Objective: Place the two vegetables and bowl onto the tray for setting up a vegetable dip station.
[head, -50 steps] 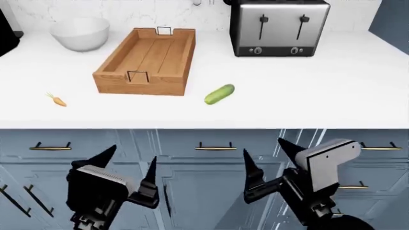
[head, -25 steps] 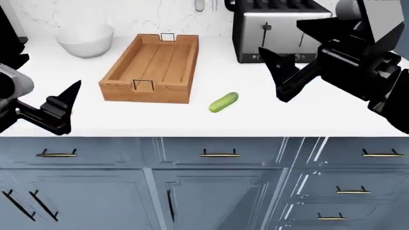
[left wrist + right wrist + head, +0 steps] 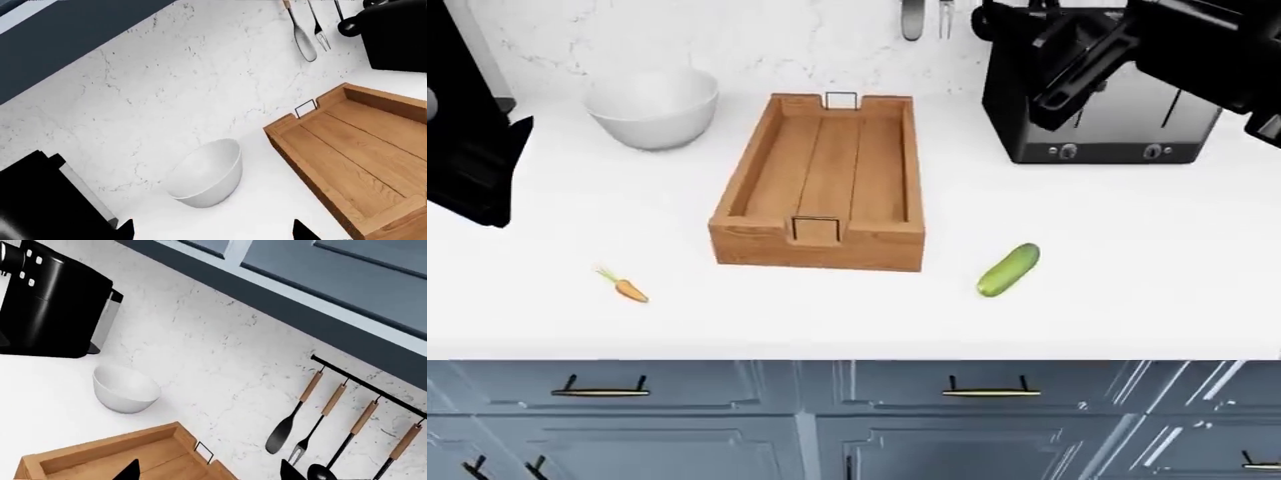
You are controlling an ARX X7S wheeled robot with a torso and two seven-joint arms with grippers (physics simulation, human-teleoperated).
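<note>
On the counter nothing is loaded yet: the tray [image 3: 823, 190] sits bare, bowl [image 3: 654, 105] left of its back end, carrot [image 3: 626, 289] front-left, cucumber [image 3: 1009, 270] front-right. Since a second ago both arms have risen from cabinet level; the left gripper [image 3: 212, 231] now looks at the bowl, fingers spread wide, a likely first pick. The right gripper [image 3: 211, 471], raised before the toaster [image 3: 1094, 120], also gapes. No readable writing anywhere.

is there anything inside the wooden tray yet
No. The tray shows only its bare plank bottom. The carrot, cucumber and bowl all sit outside it on the counter. Nothing covers its interior.
</note>
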